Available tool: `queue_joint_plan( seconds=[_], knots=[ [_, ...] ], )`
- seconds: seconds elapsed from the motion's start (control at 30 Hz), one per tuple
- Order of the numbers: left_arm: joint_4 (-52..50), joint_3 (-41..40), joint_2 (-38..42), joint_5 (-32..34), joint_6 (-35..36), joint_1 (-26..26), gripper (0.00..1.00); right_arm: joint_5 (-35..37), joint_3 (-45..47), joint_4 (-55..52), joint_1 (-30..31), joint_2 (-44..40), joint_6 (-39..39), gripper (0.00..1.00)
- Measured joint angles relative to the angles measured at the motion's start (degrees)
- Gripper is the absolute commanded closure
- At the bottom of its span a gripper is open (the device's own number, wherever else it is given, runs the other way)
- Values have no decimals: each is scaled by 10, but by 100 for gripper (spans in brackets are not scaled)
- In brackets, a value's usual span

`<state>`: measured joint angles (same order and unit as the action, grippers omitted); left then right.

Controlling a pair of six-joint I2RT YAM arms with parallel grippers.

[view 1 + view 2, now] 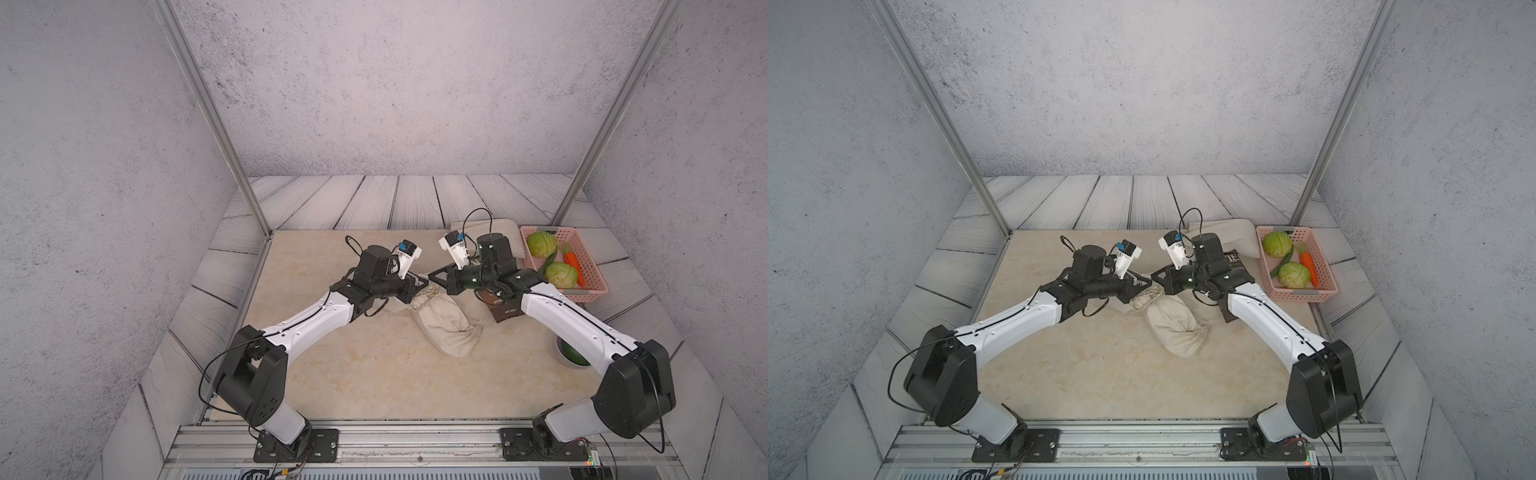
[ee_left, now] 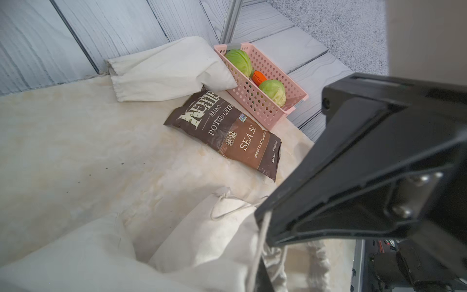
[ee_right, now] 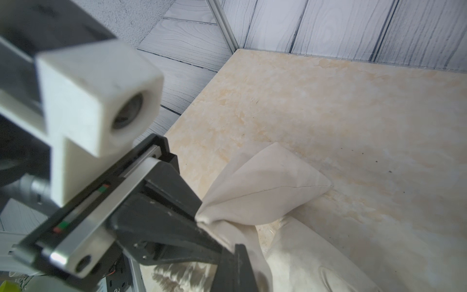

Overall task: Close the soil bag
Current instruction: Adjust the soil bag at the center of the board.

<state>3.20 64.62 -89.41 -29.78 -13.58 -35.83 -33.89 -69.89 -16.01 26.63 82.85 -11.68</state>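
Note:
The soil bag is a cream cloth drawstring sack lying on its side mid-table, its gathered mouth towards the back left. Both grippers meet tip to tip just above that mouth in both top views. My left gripper is shut on the bag's drawstring. The cord runs taut up to the tip of my right gripper, which is shut on it too. A loose loop of cord lies on the cloth.
A brown chips bag lies under the right arm. Behind it are a second cloth sack and a pink basket with cabbages and a carrot. A pale bowl sits by the right arm's elbow.

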Motion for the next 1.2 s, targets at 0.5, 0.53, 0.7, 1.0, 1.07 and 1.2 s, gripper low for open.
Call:
queue_joint_plan(
  seconds=[0.5,0.53,0.7,1.0,1.07,1.2],
  knots=[
    [17,-49,230,123,40,-2,8,38,-162,-68,11,-67,13,100],
    [23,-49,236,121,45,-2,7,39,-169,-72,14,-64,12,100],
    [25,-25,214,97,60,-8,3,41,-188,-82,28,-48,12,100],
    [-14,79,90,85,106,-19,4,46,-204,-97,37,-43,12,100],
    [-20,97,75,91,116,-19,8,47,-206,-100,39,-43,12,100],
    [-35,137,49,95,135,-19,37,53,-206,-101,40,-43,12,100]
  ],
)
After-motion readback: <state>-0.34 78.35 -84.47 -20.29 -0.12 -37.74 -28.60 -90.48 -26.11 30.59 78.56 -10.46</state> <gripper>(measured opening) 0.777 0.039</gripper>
